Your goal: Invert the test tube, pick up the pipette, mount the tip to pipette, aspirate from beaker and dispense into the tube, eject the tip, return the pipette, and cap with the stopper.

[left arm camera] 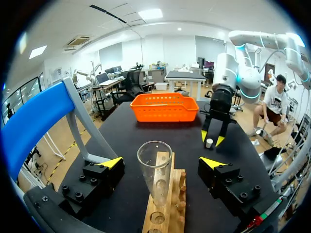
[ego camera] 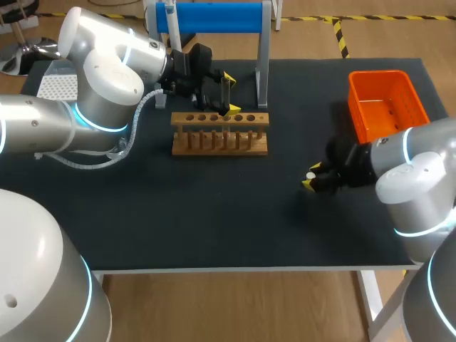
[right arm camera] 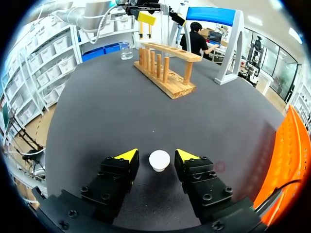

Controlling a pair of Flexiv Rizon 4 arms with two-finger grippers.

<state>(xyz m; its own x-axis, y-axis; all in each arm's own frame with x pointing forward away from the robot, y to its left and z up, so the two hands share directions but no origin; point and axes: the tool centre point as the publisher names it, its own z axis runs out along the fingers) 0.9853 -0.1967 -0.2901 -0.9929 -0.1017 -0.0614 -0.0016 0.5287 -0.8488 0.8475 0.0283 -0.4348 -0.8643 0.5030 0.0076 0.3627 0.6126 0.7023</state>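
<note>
Right now the test tube (left arm camera: 154, 170) stands upright, mouth up, in a hole of the wooden rack (ego camera: 219, 135), so I judge the inverting step done. My left gripper (left arm camera: 161, 162) sits over the rack with its fingers spread wide on either side of the tube, touching nothing. I cannot tell whether the tube holds any liquid.

Well off to the rack's right, my right gripper (right arm camera: 156, 155) is down near the table (ego camera: 214, 214) with the white stopper (right arm camera: 159, 160) between its fingers. The right wrist view shows a thin dark gap on each side, so I read it as parted around the stopper rather than pinching it.

Neither gripper carries a pipette. Just behind the rack is the blue pipette stand (ego camera: 214, 16), near its far end the beaker (right arm camera: 125, 50), and off beyond its right end the orange basket (ego camera: 385, 103).

By my reckoning the pipette work is behind me and only capping is left: grip the stopper, carry it to the rack, and press it into the tube.
</note>
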